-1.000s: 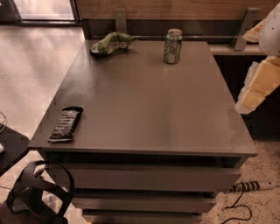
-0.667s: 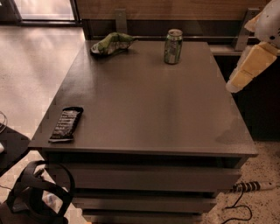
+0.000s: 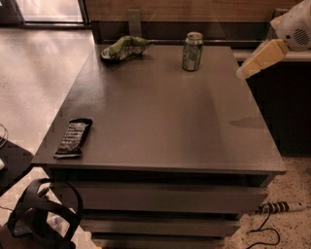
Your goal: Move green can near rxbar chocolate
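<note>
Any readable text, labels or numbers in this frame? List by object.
Nothing can be read.
green can: pale markings, too blurred.
rxbar chocolate: pale lettering, too blurred.
snack bag: nothing legible.
gripper, by the table far right edge, right of the can: no markings visible.

Grey table [image 3: 160,121], drawers [image 3: 165,200] below; pale shiny floor [image 3: 39,73]; wood-panel wall [image 3: 194,9] behind.

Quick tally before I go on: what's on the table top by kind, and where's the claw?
Cans: 1, the green can, at the far edge.
Bars: 1, the rxbar chocolate, at the near left corner.
Snack bags: 1, the green-and-white snack bag, at the far left.
Total: 3.
The claw hangs by the far right edge of the table, right of the can and apart from it.
</note>
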